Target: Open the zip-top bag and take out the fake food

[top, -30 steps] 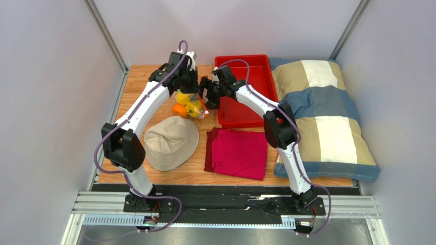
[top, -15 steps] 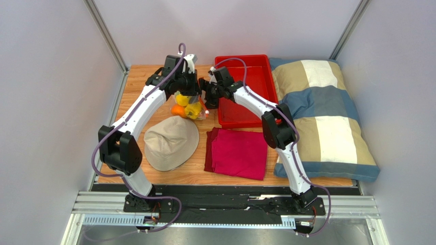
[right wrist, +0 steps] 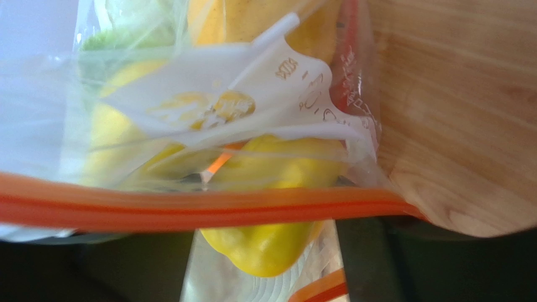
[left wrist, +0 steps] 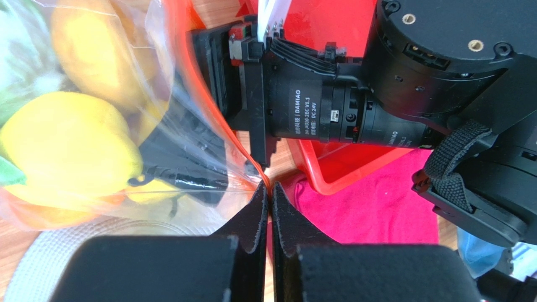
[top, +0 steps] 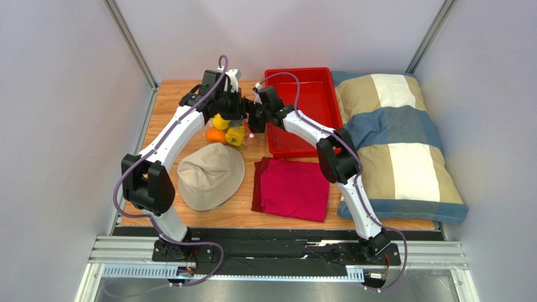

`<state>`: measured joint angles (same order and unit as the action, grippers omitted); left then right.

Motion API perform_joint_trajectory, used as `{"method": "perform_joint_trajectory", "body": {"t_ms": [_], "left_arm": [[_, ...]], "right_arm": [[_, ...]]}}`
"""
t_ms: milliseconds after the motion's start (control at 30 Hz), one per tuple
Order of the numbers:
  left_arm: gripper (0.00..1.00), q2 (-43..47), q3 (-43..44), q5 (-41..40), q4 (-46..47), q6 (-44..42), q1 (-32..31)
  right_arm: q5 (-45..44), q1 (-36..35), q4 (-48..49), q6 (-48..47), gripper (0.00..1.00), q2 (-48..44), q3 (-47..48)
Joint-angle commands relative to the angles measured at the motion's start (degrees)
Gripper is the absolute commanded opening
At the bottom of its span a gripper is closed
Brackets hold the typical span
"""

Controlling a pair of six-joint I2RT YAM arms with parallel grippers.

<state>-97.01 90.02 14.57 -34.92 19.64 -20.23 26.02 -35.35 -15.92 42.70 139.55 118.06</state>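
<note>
Your left gripper (left wrist: 269, 189) has its jaws pinched shut on the orange zip strip (right wrist: 189, 211) of the zip-top bag (top: 230, 129). The bag sits over the worktop (top: 173, 94), just left of the red tray (top: 302, 107), with the fake food (right wrist: 271, 245) inside. Right gripper (top: 253, 119) is at the strip; its jaws are wide open.

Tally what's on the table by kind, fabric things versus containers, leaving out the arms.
Fabric things: 3 (hat, red cloth, pillow)
Containers: 2 (red tray, zip-top bag)
Total: 5. The fake food inside the bag is not counted, since it is neither fabric nor a container.
</note>
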Motion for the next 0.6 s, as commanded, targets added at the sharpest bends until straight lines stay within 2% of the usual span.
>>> {"method": "perform_joint_trajectory", "body": {"t_ms": [0,100,133,200,233,300,567], "left_arm": [[0.0,2.44,-0.01,4.24,1.87,2.68,-0.95],[0.0,2.88,-0.54,3.01,1.43,3.21,-0.69],[0.0,3.32,-0.72,1.88,1.26,3.21,-0.69],[0.0,3.84,-1.24,0.99,1.17,3.21,-0.25],[0.0,4.37,-1.34,-0.14,1.17,3.47,-0.08],[0.0,4.99,-2.04,-1.12,1.34,3.74,0.36],[0.0,5.69,-2.74,-0.68,1.96,4.0,2.65]], "right_arm": [[0.16,-0.77,6.69,2.56,0.63,3.1,0.24],[0.79,-0.59,8.1,2.74,0.46,1.62,-0.55],[0.79,-0.59,8.71,2.57,0.32,1.0,-1.07],[1.66,-0.33,9.68,2.65,0.2,-0.23,-2.39],[1.93,-0.07,9.94,2.65,0.1,-1.37,-2.66],[2.45,0.37,9.86,2.04,0.02,-2.43,-3.27],[2.54,1.87,-2.61,-10.16,0.01,-6.3,1.2]]}}
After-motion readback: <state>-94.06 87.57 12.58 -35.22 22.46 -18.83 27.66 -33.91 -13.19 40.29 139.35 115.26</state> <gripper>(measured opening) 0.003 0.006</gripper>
